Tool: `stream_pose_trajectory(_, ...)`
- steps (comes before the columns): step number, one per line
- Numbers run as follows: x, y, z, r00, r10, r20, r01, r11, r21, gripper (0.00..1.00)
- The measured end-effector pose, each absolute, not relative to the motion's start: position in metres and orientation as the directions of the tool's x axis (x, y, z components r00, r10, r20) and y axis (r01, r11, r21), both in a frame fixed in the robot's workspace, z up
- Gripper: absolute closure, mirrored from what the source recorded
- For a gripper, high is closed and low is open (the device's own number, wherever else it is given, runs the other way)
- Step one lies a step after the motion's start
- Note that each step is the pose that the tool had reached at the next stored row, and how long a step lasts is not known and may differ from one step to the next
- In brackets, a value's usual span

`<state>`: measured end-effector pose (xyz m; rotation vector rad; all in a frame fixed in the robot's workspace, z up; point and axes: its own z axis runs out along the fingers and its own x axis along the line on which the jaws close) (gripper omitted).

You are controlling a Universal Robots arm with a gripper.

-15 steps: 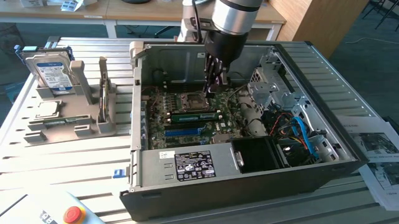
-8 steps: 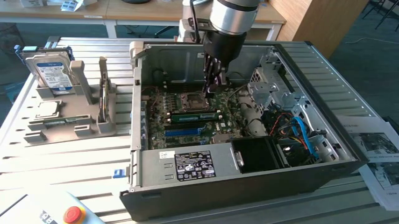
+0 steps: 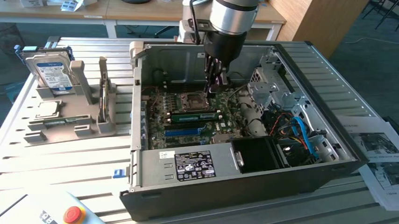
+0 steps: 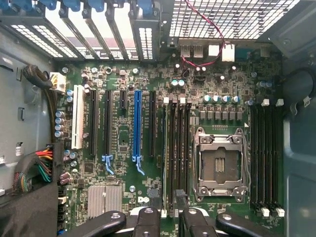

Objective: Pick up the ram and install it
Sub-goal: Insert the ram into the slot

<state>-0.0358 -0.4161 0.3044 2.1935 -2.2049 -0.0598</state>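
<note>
A slatted metal table (image 3: 62, 154) spans the exterior view, and an open computer case (image 3: 249, 186) lies on it across the centre and right of the frame. The robot arm (image 3: 232, 18) comes down from the top centre into the case. The motherboard (image 3: 163, 122) covers the case floor at mid-frame. A hard drive (image 3: 53, 71) stands in a grey holder at the upper left. The ram (image 3: 194, 117) stands in a slot at the centre of the frame, between the empty processor socket (image 3: 190, 99) and the blue slot (image 3: 184, 132), with nothing touching it. The gripper (image 3: 212, 89) hangs just above and to the exterior view's right of the socket. In the wrist view its fingers (image 4: 148, 219) stand apart, grasping nothing, with the board showing between them
</note>
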Motion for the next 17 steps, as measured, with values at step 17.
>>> stream_pose_trajectory(17,-0.0358,-0.4161,0.3126,-0.004,-1.000,-0.005,-0.999,0.004,0.049,0.75)
